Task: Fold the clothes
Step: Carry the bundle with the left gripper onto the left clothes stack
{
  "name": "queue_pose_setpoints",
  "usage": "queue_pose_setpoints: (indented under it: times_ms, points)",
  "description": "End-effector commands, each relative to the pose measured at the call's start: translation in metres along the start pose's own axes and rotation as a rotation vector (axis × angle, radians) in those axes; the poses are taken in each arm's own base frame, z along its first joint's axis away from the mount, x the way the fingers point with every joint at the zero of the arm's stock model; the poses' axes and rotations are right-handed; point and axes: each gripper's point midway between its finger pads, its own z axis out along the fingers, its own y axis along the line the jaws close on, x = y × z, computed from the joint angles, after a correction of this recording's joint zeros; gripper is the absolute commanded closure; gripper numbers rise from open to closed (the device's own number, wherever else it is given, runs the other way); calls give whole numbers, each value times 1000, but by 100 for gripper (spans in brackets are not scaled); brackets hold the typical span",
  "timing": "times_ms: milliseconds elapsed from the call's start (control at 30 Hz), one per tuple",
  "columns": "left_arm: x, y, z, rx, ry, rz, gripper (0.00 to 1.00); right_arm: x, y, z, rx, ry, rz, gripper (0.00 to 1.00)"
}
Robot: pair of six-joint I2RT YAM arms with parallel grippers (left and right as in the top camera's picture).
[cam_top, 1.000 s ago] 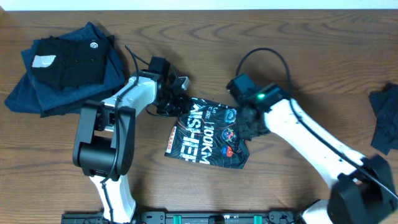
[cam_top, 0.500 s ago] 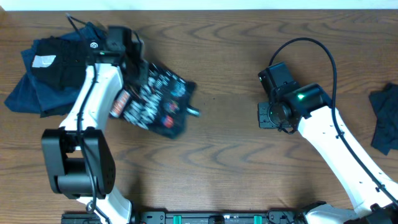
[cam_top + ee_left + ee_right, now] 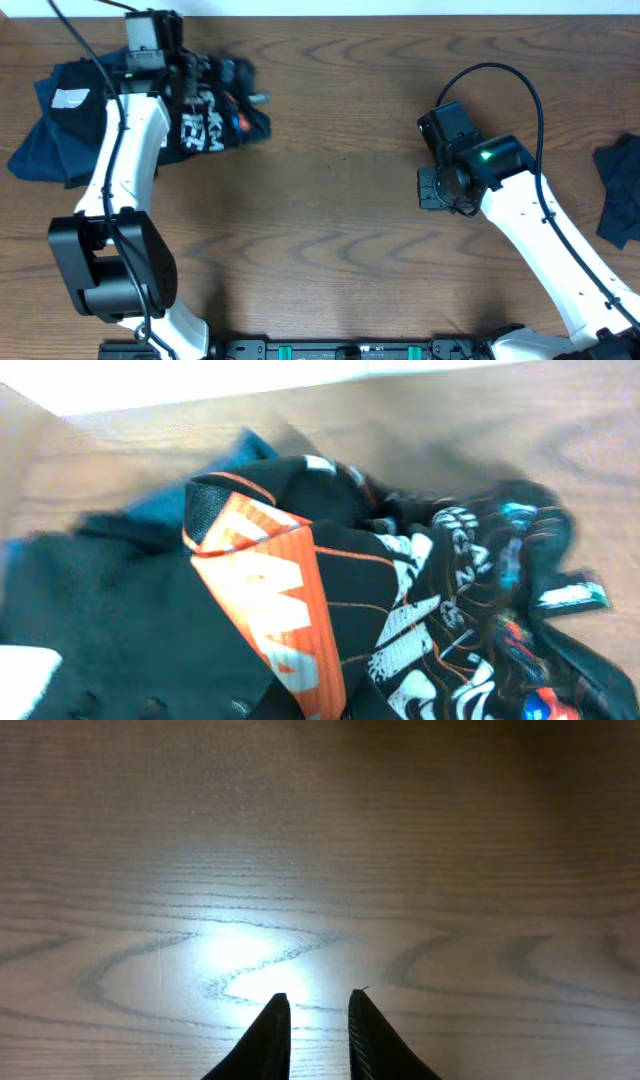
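Observation:
The black T-shirt (image 3: 218,118) with white lettering and orange lines hangs bunched from my left gripper (image 3: 186,82) at the far left of the table, its left part over the edge of a pile of dark clothes (image 3: 70,125). In the left wrist view the shirt (image 3: 450,610) fills the middle and right, an orange-white band showing, with the pile (image 3: 100,610) beneath it; the fingers are hidden by cloth. My right gripper (image 3: 432,188) is over bare wood right of centre, far from the shirt. Its fingers (image 3: 313,1005) are empty with only a narrow gap between them.
Another dark garment (image 3: 620,190) lies at the table's right edge. A black cable (image 3: 500,75) loops above the right arm. The wooden table (image 3: 330,250) runs to a pale strip along the far edge.
My left gripper has carried the shirt from the table's middle up and left to the clothes pile. My right gripper let go of the shirt and drew back to the right, then stayed still.

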Motion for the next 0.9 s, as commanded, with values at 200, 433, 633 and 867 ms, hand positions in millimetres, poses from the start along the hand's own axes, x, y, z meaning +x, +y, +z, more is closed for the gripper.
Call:
queue_pose_setpoints:
  times_ms: [200,433,633,867]
  points:
    - [-52,70,-12,-150,-210,-66,94,-1,-7,-5,20,-15,5,80]
    - [-48,127,-13,-237,-235,-137,94,-1,-8,-5,20,-15,5,80]
    - [-26,182,-11,-286,-220,-234,94,1,-8,-5,22,-7,4,80]
    - [-2,213,-5,-274,-196,-324,91,3,-9,-5,25,-1,3,80]
